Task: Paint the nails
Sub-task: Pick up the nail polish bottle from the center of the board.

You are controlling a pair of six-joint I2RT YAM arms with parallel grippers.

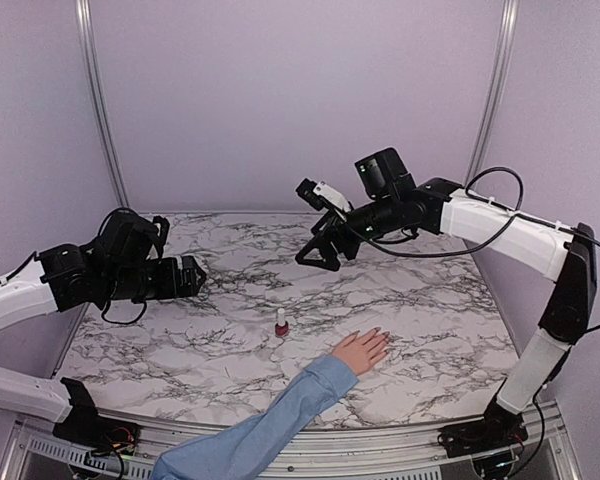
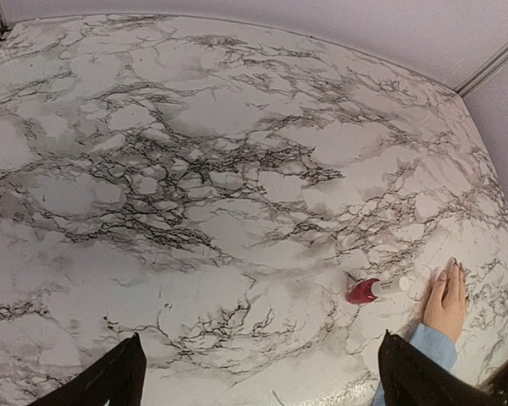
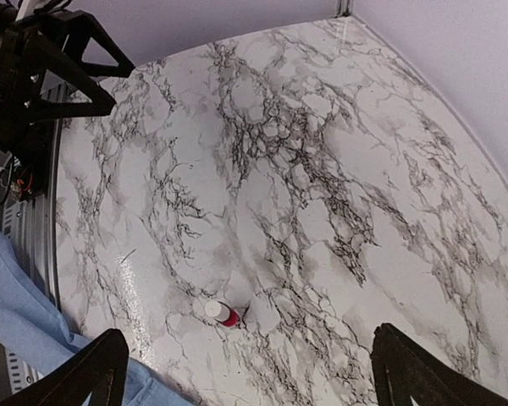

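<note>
Left gripper [image 1: 188,276] and right gripper [image 1: 323,252] hang released, empty; a clumsy reach could topple the bottle [image 1: 281,323] near the hand [image 1: 362,350].

nails [image 2: 444,274]: too small to tell painted or bare
sleeve [image 1: 270,425]: cut off at the near edge
left fingers [image 2: 110,381]: only tips in view
right fingers [image 3: 85,381]: only tips in view

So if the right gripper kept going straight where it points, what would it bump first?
Probably the red nail polish bottle, sitting almost straight ahead of the right gripper in its wrist view. Depth is unclear, so it might meet the marble table beside it.
</note>
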